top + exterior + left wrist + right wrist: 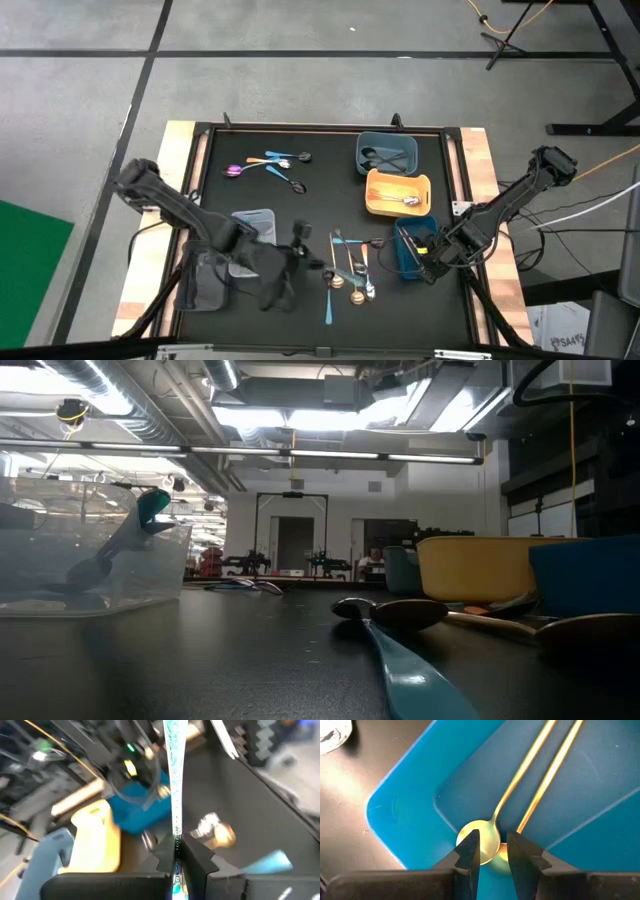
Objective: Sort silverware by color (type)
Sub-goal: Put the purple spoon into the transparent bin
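A teal spoon (175,795) is pinched by the left gripper (177,852), its fingers pressed together on the handle. The spoon is pointed straight away from the fingers, along the gripper's own line. In the high view the left gripper (297,250) is seen just beside the clear tray (262,217), between that tray and the pile of loose spoons (350,272). One teal spoon (248,268) seems to lie in the clear tray already, though it is partly hidden by the arm, so the clear tray is judged to be the place for the held spoon. The left arm is the nearer one to it.

More loose spoons (270,166) are laid at the far side of the mat from the clear tray.

A grey-blue tray (387,153) and a yellow tray (397,193) are set farther to the right, each with spoons inside.

The right gripper (492,852) is held low over the blue tray (410,815), with its fingers spread apart. Two gold spoons (535,765) are lying in that tray, their bowls between the fingertips and their handles stretched away. Nothing is pinched there.

All of it is laid on a black mat (250,190) on a wooden table. A big room with ceiling lights is seen behind.
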